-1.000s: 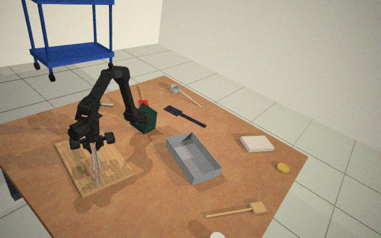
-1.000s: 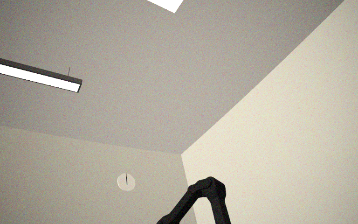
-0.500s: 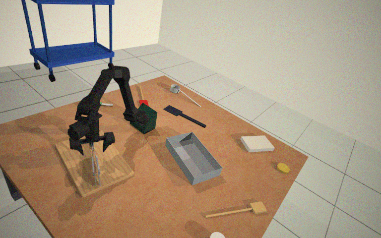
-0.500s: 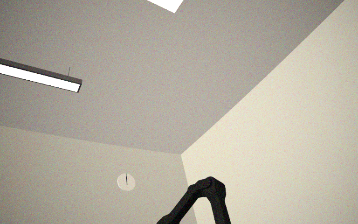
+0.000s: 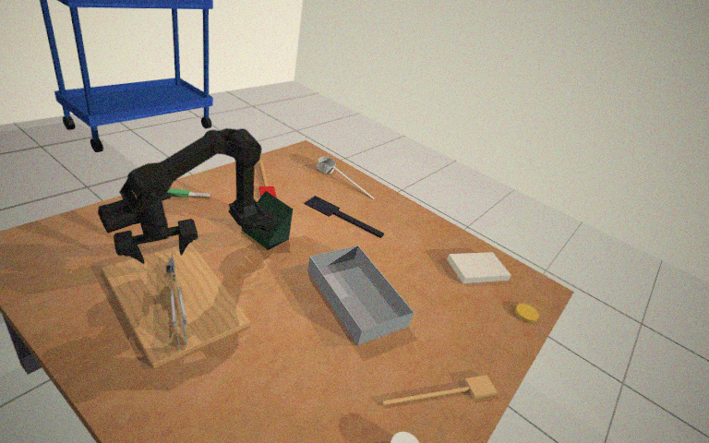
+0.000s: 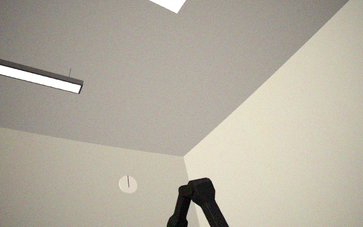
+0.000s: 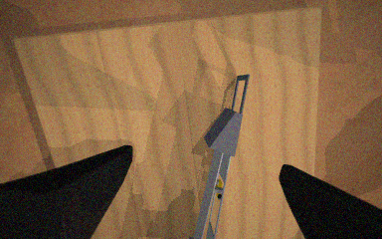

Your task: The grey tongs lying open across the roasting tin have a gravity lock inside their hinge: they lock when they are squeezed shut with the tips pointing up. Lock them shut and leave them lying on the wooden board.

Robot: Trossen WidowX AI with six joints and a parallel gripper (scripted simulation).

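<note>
The grey tongs (image 5: 170, 267) (image 7: 227, 135) are over the wooden board (image 5: 209, 292) (image 7: 284, 105), their two arms close together in a narrow V in the top view. The wrist view shows the block-like hinge body, a slim loop beyond it and a small yellow part between the arms. I cannot tell whether they rest flat or are locked. My gripper (image 5: 162, 257) (image 7: 206, 161) is wide open above the board, its fingers spread on either side of the tongs without touching them. The exterior view shows only part of the arm.
The grey roasting tin (image 5: 387, 326) stands right of the board. A dark green box (image 5: 280, 221) is beside the arm's base. A black spatula (image 5: 321, 206), a white block (image 5: 478, 266), a yellow disc (image 5: 526, 312) and a wooden mallet-like tool (image 5: 481, 386) lie farther right.
</note>
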